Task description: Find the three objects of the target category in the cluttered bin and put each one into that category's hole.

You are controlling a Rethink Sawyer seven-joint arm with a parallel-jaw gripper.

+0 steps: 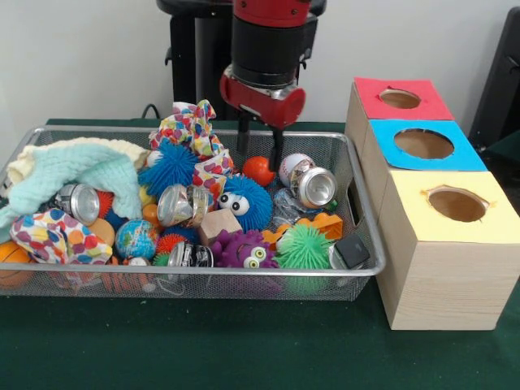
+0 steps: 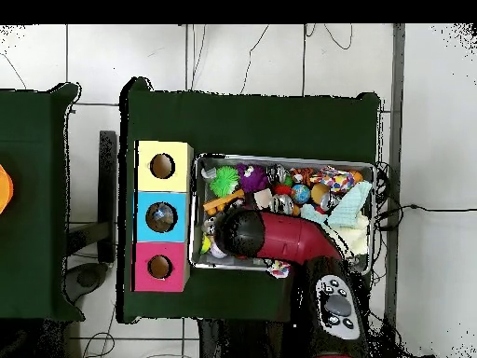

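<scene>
Jaws of the gripper [image 1: 260, 150] hang spread and empty in the far part of the wire bin [image 1: 370, 219], above the orange ball [image 1: 258, 170]. To grip well, descend straight and close around one item only; the crushed can [image 1: 315, 186] lies just right. Three holed boxes [image 1: 445, 248] stand right of the bin on a green bench [image 1: 244, 349]; behind is a pale wall.

Silver wire-mesh metal bin [image 1: 367, 213], shiny. Crushed aluminium cans [image 1: 315, 186], glossy. Blue spiky rubber ball [image 1: 244, 201], matt. Pale mint knitted cloth [image 1: 89, 169], soft, rough. Light wooden box [image 1: 443, 280], smooth grain; matt coloured paper tops [image 1: 422, 157]. Dark green felt-like table cover [image 1: 244, 349].
</scene>
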